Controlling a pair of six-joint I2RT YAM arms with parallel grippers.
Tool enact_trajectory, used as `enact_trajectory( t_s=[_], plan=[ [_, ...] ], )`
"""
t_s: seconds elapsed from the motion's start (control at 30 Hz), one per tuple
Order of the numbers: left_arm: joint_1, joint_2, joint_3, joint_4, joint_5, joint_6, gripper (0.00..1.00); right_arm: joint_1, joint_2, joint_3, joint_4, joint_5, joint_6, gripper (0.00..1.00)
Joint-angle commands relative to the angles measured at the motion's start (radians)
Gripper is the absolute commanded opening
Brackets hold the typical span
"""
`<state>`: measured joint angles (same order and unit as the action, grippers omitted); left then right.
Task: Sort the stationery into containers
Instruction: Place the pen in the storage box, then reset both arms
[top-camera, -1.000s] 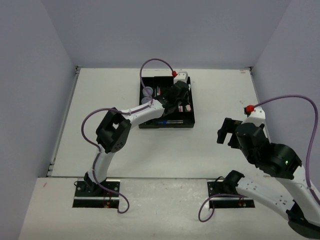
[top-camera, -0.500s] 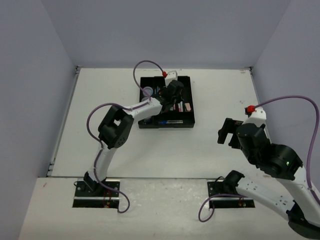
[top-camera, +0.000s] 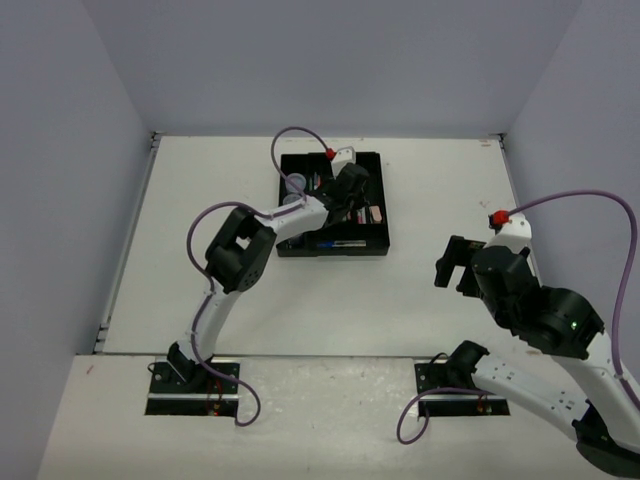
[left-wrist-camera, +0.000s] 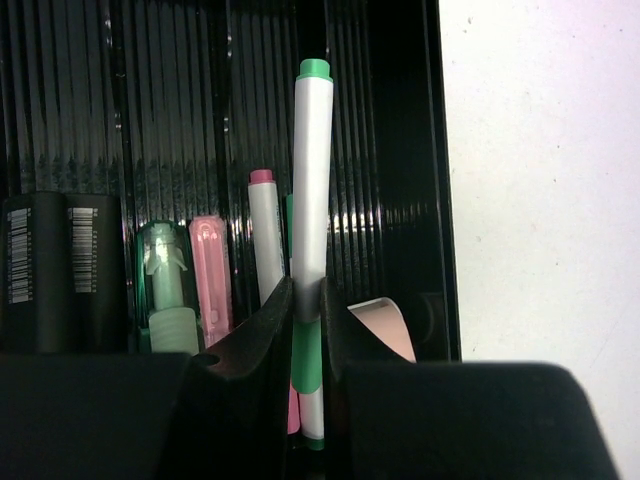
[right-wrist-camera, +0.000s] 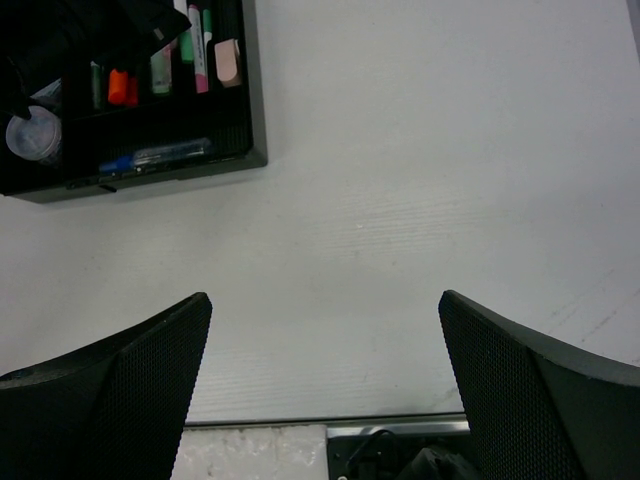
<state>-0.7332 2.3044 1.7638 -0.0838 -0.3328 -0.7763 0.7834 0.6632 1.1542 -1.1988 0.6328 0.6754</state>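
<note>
On white table (top-camera: 440, 200) between pale lilac walls (top-camera: 330, 60), black tray (top-camera: 330, 251), left hand (left-wrist-camera: 308, 300) pinching green-ended marker (left-wrist-camera: 313, 180), right hand (right-wrist-camera: 325, 298) spread

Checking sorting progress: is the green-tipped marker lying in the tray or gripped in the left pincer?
Gripped: the left pincer is shut on the green-tipped marker over the tray.

White table (top-camera: 450, 200), black slotted tray (top-camera: 350, 251) lying flat toward its far edge

The table (top-camera: 450, 220) is white and flat. Plain pale purple walls (top-camera: 330, 60) stand along its far edge and both side edges. A speckled white board (top-camera: 330, 420) lies along its near edge.
</note>
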Motion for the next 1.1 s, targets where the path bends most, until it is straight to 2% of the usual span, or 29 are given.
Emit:
enact_trajectory(
  t_s=[0.0,0.2,0.33,0.53,0.6,0.67,0.73,0.77,0.8,0.9,1.07],
  plan=[
    [0.011,-0.063,-0.03,0.029,0.001,-0.04,0.07,0.002,0.022,0.009,0.013,0.025,-0.008,0.99],
    [0.01,-0.093,-0.063,0.041,0.012,-0.038,0.26,0.002,0.032,0.007,0.018,0.019,-0.011,0.99],
    [0.011,-0.11,-0.068,0.047,0.025,-0.026,0.42,0.002,0.035,0.009,0.021,0.021,-0.014,0.99],
    [0.008,-0.191,-0.107,0.063,0.027,-0.008,0.46,0.002,0.065,0.013,0.021,0.027,-0.017,0.99],
    [0.006,-0.276,-0.148,0.068,0.021,0.01,0.51,0.002,0.08,0.008,0.027,0.027,-0.019,0.99],
    [0.002,-0.348,-0.188,0.095,0.009,0.045,0.64,0.002,0.096,-0.006,0.048,0.023,-0.024,0.99],
    [-0.002,-0.432,-0.238,0.088,-0.015,0.109,0.88,0.002,0.116,-0.021,0.072,0.024,-0.023,0.99],
    [-0.003,-0.479,-0.269,0.077,-0.029,0.123,0.97,0.001,0.125,-0.026,0.085,0.023,-0.02,0.99],
    [-0.004,-0.52,-0.293,0.073,-0.047,0.139,1.0,0.001,0.131,-0.029,0.095,0.025,-0.014,0.99],
    [0.0,-0.669,-0.367,-0.057,-0.156,0.207,1.0,0.001,0.133,-0.036,0.149,0.049,-0.005,0.99],
    [0.031,-0.886,-0.523,-0.258,-0.324,0.188,1.0,0.001,0.109,-0.033,0.198,0.1,0.001,0.99]
  ],
)
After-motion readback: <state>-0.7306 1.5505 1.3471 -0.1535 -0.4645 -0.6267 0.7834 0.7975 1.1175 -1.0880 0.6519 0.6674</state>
